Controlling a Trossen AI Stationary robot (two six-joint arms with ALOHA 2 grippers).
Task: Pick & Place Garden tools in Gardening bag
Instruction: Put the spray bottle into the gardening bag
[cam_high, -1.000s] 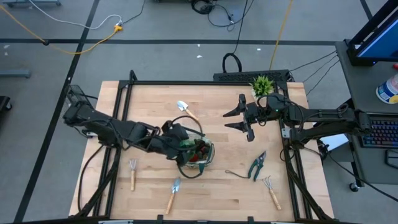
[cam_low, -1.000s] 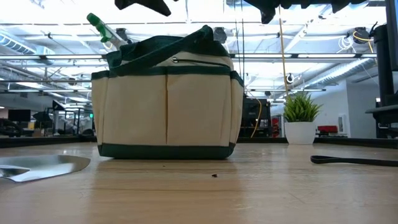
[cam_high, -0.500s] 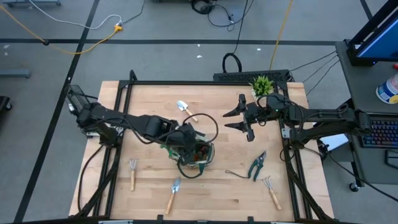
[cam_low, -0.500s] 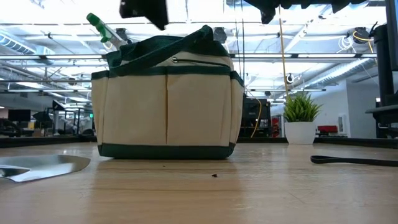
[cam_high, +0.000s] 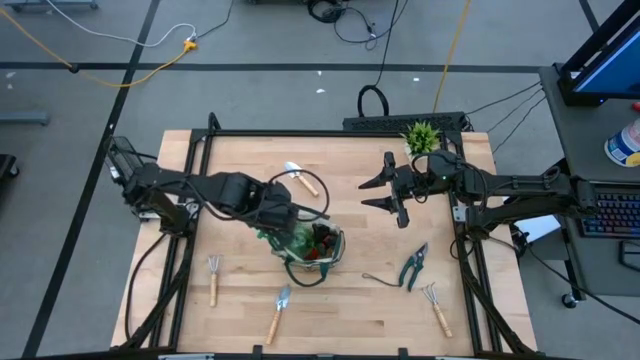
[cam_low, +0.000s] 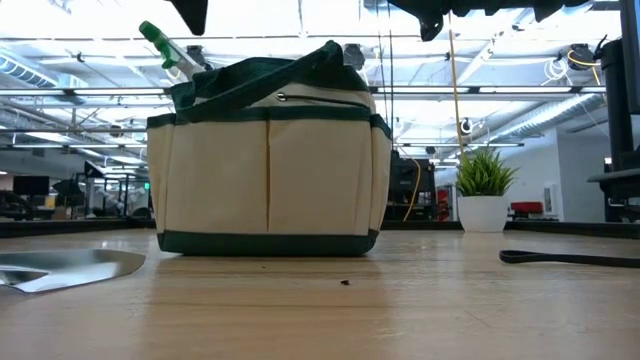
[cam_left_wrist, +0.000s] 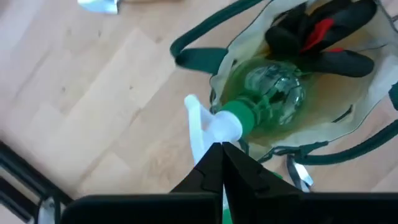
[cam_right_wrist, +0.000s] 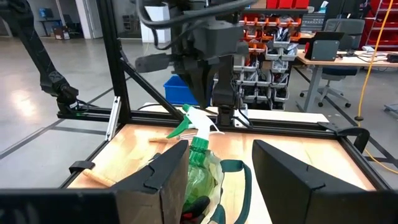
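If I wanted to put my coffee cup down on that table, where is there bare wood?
Bare wood lies left of the bag, above the fork, and between the right gripper and the shears. The front edge, with its trowel and rake, is crowded.

potted plant (cam_high: 421, 136) at table's (cam_high: 240, 160) far edge — keyboard (cam_high: 612, 213), yellow cable (cam_high: 130, 72) on floor

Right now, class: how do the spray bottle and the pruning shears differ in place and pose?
The spray bottle stands upright inside the gardening bag, nozzle poking out; the pruning shears lie flat on the table, outside the bag. The bottle sits beneath the shut left claw; the shears lie near neither claw. Both are green-toned.
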